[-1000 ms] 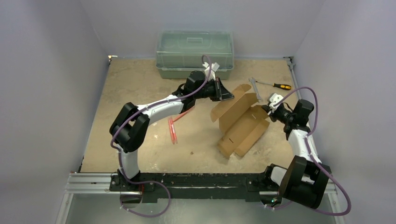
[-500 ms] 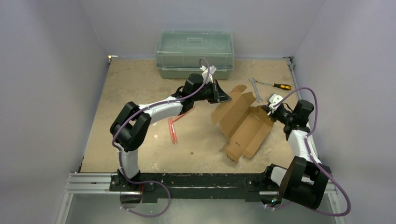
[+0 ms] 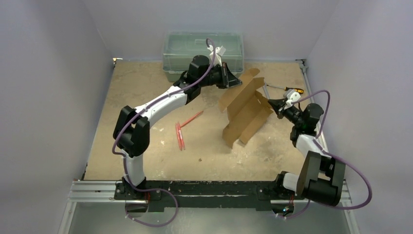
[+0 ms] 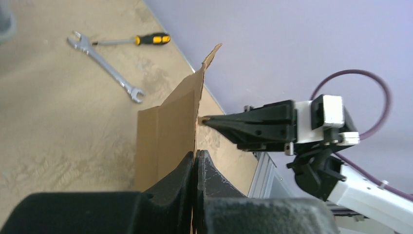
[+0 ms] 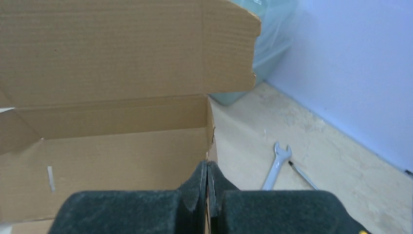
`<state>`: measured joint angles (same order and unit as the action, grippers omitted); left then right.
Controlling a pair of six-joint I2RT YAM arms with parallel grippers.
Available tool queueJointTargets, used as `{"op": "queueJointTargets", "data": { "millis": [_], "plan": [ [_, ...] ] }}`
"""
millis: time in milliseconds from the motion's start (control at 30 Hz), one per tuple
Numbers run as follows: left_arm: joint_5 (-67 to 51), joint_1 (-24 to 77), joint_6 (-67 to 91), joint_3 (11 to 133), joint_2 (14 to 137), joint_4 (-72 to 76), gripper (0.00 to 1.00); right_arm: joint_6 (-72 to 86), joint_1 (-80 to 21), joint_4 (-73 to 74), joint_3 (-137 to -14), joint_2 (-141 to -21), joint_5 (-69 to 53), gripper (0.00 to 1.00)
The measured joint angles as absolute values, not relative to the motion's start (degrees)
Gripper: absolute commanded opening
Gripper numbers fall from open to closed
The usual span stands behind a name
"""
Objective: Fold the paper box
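Top external view: the paper box (image 3: 246, 114), plain brown corrugated cardboard with scored creases and die-cut flaps, stands half-unfolded and tilted at the middle-right of the desk (image 3: 141, 97), whose surface is a sandy, mottled board. The box's lowest corner seems to touch the desk, though the angle makes that hard to confirm. The left tool (image 3: 237, 83) is clamped on the edge of the upper flap. In the left wrist view its black, grainy pads (image 4: 210, 173) are pressed together with the thin cardboard edge between them. The right tool (image 3: 269, 102), a black tapering wedge, is pinched tight on the box's right-hand panel. From its own wrist camera the closed fingers grip the sheet's edge, with the fluted inner walls and a rounded flap corner rising ahead. Behind the box, at the far edge, sits a rectangular bin (image 3: 202, 48) of green translucent plastic with a lid. A silvery open-ended wrench (image 4: 107, 63) and a screwdriver (image 3: 292, 90) with a yellow-and-black handle lie near each other on the far right of the desk. Thin red sticks (image 3: 180, 136) lie beside the left arm.
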<state>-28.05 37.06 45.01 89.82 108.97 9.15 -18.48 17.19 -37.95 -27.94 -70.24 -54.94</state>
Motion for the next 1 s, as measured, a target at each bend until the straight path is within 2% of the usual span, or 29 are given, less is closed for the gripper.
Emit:
{"op": "queueJointTargets", "data": {
  "millis": [133,267,433,767,1000],
  "plan": [
    [-27.97,37.32,39.57,96.18,108.97,3.40,0.00,-10.13,16.75,-50.98,-25.17,-73.91,-54.65,0.00],
    [-27.88,38.20,35.66,97.49,109.08,0.16,0.00,-4.80,16.58,-59.24,-24.29,-78.35,-54.65,0.00],
    [-28.32,40.27,32.60,97.49,111.07,-2.09,0.00,-2.81,16.51,-61.32,-23.11,-79.02,-55.05,0.00],
    [-28.97,43.11,30.81,96.25,112.31,-2.72,0.00,-25.80,16.40,-31.14,-27.83,-68.79,-55.13,0.00],
    [-28.60,42.74,30.61,96.18,112.33,-3.03,0.00,-41.56,16.40,-10.90,-34.89,-70.35,-56.95,0.00]
  ]
}}
